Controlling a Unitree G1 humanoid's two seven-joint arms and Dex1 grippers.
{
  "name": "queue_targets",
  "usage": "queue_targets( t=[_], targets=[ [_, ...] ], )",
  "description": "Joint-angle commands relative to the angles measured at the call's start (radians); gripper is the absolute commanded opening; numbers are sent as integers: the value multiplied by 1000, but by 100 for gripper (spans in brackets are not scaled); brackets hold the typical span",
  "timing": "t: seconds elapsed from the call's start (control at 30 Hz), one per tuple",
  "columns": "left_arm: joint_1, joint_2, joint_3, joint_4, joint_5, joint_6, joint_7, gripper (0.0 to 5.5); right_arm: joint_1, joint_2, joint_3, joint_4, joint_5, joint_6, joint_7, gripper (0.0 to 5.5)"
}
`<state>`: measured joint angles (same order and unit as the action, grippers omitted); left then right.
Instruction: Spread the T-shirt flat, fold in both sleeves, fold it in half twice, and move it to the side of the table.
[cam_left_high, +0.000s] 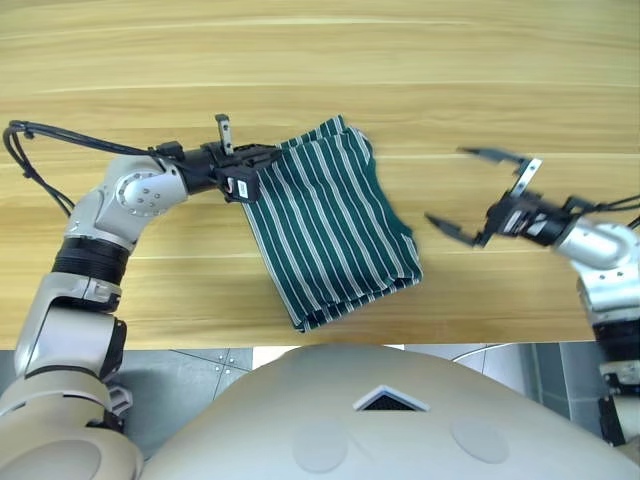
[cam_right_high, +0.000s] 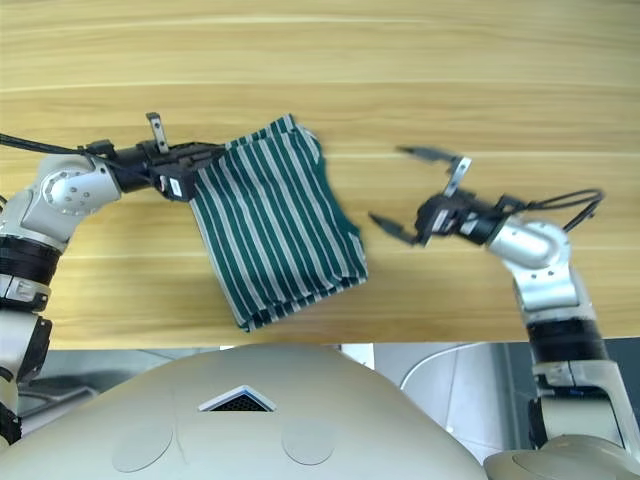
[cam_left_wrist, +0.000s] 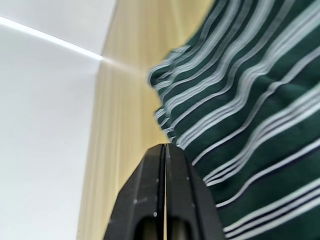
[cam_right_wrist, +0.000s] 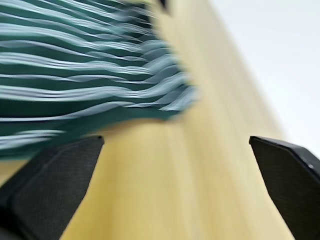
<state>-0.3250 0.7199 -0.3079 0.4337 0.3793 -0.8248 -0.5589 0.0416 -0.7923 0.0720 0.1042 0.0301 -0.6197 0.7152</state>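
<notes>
The green T-shirt (cam_left_high: 335, 230) with white stripes lies folded into a small rectangle on the wooden table (cam_left_high: 400, 60), near its front edge. My left gripper (cam_left_high: 262, 165) is at the shirt's far left corner, shut on the layered edge there. In the left wrist view the fingertips (cam_left_wrist: 165, 150) are pressed together where the T-shirt (cam_left_wrist: 250, 100) edges converge. My right gripper (cam_left_high: 450, 187) hovers wide open just right of the shirt, with nothing between its fingers (cam_right_wrist: 55, 175). It faces the T-shirt (cam_right_wrist: 75, 75), whose right edge lies beyond the fingertips.
Bare wood stretches behind the shirt and to both sides. The table's front edge (cam_left_high: 200, 345) runs just below the shirt's near corner, with grey floor beyond it.
</notes>
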Motion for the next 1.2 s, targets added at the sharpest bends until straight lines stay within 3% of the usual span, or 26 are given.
queue_targets(
  t=[0.03,0.13,0.33,0.6,0.77,0.93,1.03,1.2],
  targets=[
    [0,39,67,1,-124,-21,-9,3,-75,17,-5,-22,-63,33,-28,540],
    [2,43,108,7,-243,-37,-32,3,-125,52,41,-42,-92,44,-19,540],
    [-60,-46,260,24,-648,55,-98,3,-282,230,253,-26,-163,64,39,540],
    [-195,-153,456,205,-763,178,-24,3,-429,440,377,348,-217,30,21,540],
    [-195,-204,469,226,-728,162,-26,3,-494,507,369,716,-315,-18,-161,540],
    [-200,-243,478,238,-704,155,-26,3,-553,504,376,992,-419,23,-482,540],
    [-193,-260,483,239,-692,152,-20,3,-572,493,351,1081,-424,84,-638,540],
    [-188,-276,490,255,-680,143,-25,3,-511,465,315,1063,-406,54,-702,540]
  ],
)
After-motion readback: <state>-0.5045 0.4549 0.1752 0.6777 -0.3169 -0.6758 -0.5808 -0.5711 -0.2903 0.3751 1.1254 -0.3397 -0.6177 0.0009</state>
